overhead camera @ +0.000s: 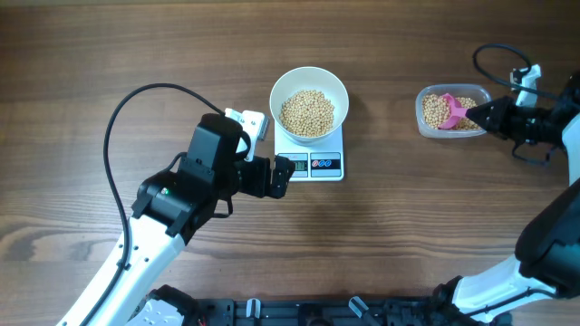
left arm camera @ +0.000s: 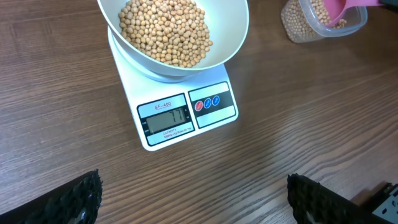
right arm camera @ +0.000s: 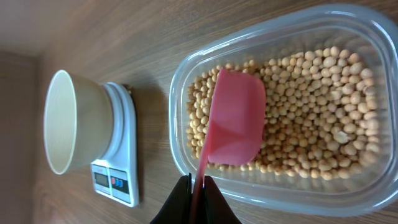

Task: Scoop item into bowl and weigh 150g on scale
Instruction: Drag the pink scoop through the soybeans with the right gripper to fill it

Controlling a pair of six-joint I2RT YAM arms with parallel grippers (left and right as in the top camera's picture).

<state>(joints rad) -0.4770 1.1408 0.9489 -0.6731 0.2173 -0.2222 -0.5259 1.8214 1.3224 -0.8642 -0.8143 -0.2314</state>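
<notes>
scale [left arm camera: 180,115] readout blurred, left gripper [left arm camera: 194,202] fingers apart, right gripper [right arm camera: 198,199] clamped on pink scoop [right arm camera: 236,118]

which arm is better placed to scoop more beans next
Right: the right gripper is shut on the pink scoop, in the tub of beans. The left gripper hangs open, empty, by the scale.

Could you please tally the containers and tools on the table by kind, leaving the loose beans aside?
white bowl: 1
digital scale: 1
clear plastic tub: 1
pink scoop: 1
Total: 4
</notes>
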